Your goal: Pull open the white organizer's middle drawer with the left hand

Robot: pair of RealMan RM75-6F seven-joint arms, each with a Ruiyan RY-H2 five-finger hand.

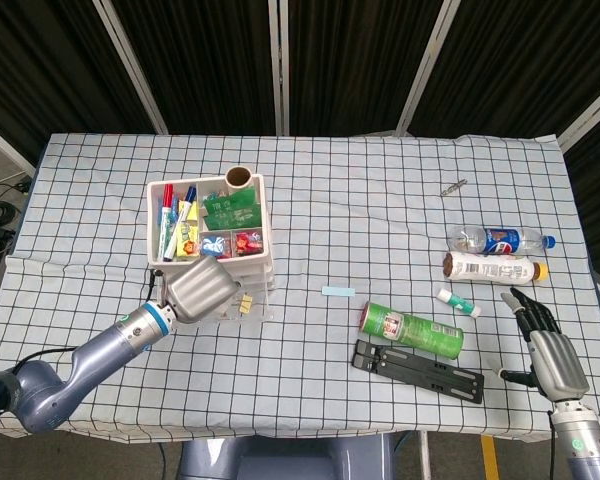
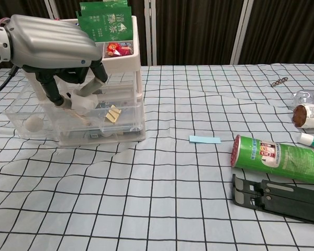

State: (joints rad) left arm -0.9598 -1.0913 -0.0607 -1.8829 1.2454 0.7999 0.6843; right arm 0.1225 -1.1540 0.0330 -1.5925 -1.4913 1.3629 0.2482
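The white organizer (image 1: 210,236) (image 2: 126,63) stands left of centre, its top tray full of pens and small packets. My left hand (image 1: 202,289) (image 2: 51,43) is at its front, fingers (image 2: 56,94) curled down and pinching a white object at a clear drawer (image 2: 78,119). That drawer juts out from the stack toward me, with small items inside. Which level it belongs to is hard to tell, since the hand covers the drawer fronts. My right hand (image 1: 546,350) lies near the table's front right edge with its fingers apart and nothing in them.
A green canister (image 1: 411,330) (image 2: 278,157) and a black folding stand (image 1: 417,371) (image 2: 280,197) lie right of centre. Two bottles (image 1: 498,241) and a small white tube (image 1: 458,302) are near the right hand. A blue slip (image 1: 337,291) (image 2: 204,139) lies mid-table.
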